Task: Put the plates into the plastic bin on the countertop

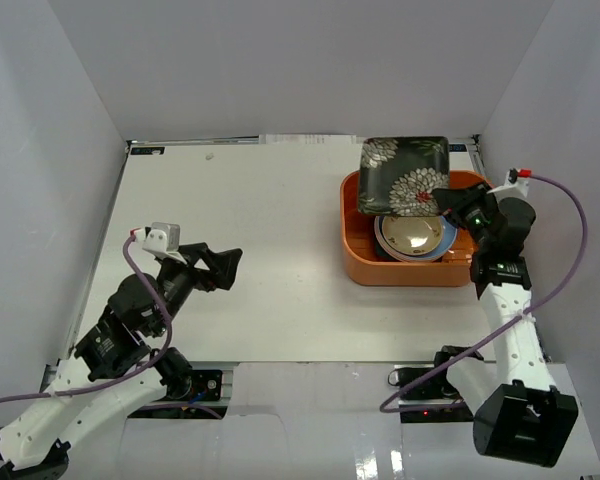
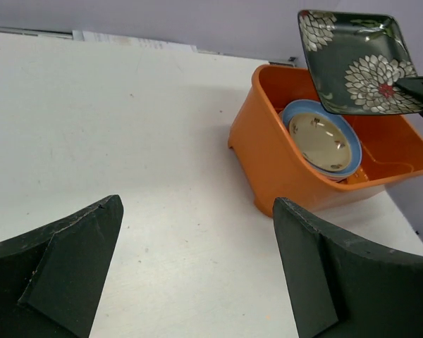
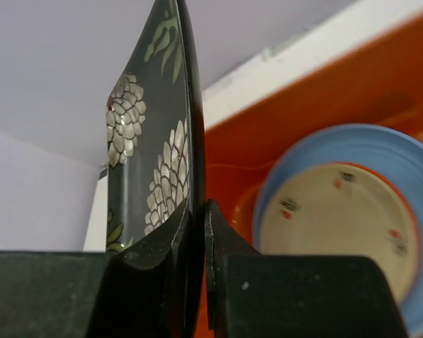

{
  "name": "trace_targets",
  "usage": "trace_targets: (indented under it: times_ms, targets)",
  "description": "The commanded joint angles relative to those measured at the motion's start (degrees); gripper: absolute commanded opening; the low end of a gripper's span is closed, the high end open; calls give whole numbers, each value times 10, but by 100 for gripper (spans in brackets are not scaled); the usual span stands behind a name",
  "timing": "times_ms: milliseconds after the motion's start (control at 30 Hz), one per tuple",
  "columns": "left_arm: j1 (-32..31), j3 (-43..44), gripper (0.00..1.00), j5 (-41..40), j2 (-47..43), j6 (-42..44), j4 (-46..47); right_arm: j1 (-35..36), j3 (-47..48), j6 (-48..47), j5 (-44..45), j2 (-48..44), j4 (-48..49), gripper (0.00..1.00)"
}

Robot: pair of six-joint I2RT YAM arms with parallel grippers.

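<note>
patience: right gripper [image 1: 448, 202], clamped on floral plate [image 1: 404, 175], should lower it flat onto blue-rimmed plate [image 2: 323, 141] in bin [image 1: 400, 272]; left gripper [image 1: 230, 270] gapes empty.

No letters, numbers or brand marks are showing legibly in any view. The black floral plate [image 1: 404, 175] is displaying white flower patterns. The cream plate [image 2: 323, 141] is bearing a few small dark and red motifs, too small to read as writing.
</note>
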Motion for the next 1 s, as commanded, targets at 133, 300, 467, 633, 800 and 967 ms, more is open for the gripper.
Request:
trace_targets:
  times_ms: [133, 300, 467, 633, 800, 967]
  targets:
    - [3, -27, 98, 7, 3, 18, 23, -144, -74, 13, -114, -30, 26, 8]
    - [5, -30, 98, 0, 8, 19, 22, -164, -102, -2, -122, 2, 33, 8]
    - [8, -30, 98, 0, 14, 19, 23, -173, -118, -11, -124, 23, 38, 8]
    - [13, -29, 98, 7, 25, 18, 22, -175, -100, -47, -68, 9, -4, 47]
    - [19, -28, 98, 12, 28, 16, 24, -175, -60, -74, 6, 3, -62, 88]
    - [20, -23, 98, 4, 29, 21, 25, -175, -10, -79, 78, -1, -85, 90]
